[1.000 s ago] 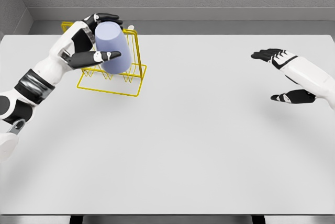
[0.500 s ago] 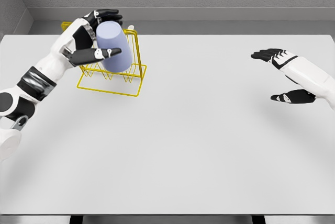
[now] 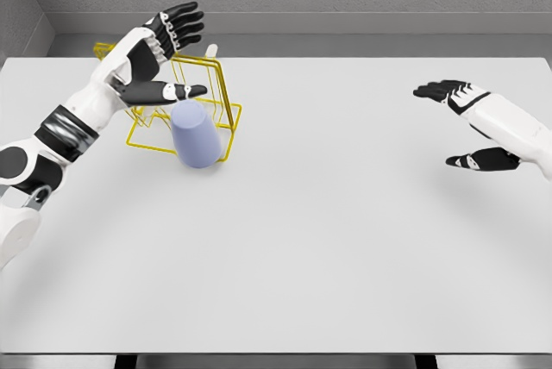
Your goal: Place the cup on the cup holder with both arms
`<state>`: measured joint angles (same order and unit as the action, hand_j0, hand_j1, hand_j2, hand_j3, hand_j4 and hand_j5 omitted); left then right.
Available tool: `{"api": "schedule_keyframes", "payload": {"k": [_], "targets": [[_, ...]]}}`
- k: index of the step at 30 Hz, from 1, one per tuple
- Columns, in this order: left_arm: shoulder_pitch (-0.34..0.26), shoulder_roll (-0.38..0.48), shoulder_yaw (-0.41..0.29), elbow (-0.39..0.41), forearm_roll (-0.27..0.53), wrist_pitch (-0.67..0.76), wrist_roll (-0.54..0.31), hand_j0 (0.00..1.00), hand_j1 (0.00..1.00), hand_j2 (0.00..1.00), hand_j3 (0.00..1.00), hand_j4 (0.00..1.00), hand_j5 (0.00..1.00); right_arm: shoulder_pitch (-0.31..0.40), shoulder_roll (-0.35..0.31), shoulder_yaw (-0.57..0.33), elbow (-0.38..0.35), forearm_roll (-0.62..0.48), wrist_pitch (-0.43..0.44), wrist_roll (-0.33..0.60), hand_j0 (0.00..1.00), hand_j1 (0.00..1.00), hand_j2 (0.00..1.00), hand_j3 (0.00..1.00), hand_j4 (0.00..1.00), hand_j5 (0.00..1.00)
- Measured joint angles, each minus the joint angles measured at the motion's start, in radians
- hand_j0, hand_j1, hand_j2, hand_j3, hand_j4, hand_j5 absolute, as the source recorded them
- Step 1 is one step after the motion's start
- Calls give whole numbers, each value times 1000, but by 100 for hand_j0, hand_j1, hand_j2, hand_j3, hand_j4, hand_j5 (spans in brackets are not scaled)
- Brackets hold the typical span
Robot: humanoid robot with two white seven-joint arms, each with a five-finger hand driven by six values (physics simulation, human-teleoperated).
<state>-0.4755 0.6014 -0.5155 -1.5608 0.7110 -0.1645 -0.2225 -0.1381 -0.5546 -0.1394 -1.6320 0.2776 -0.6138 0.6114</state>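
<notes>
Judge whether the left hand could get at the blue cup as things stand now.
Probably yes: the left hand is open just above the cup, which sits upside down at the front edge of the yellow holder; only the holder's wires stand close.

The yellow wire rack (image 3: pixel 185 115) stands at the far left of the white table (image 3: pixel 345 240), with upright prongs that block any pass through its frame. The lavender cup (image 3: pixel 194 134) sits at the rack's near right corner and obstructs approach from the front there. The left hand (image 3: pixel 159 54), fingers spread, occupies the space above the rack. The right hand (image 3: pixel 470 123), also spread, hangs at the far right edge. Between cup and right hand the tabletop offers unobstructed passage.
</notes>
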Motion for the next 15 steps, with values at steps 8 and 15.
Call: {"api": "schedule_keyframes", "payload": {"k": [8, 15], "targets": [[-5, -4, 0, -2, -1, 0, 0, 91, 91, 91, 91, 91, 91, 0, 0, 0, -1, 0, 0, 0, 100, 100, 100, 100, 100, 100], [-2, 1, 4, -22, 0, -6, 1, 92, 92, 92, 92, 92, 92, 0, 0, 0, -1, 0, 0, 0, 100, 100, 100, 100, 100, 100]]}}
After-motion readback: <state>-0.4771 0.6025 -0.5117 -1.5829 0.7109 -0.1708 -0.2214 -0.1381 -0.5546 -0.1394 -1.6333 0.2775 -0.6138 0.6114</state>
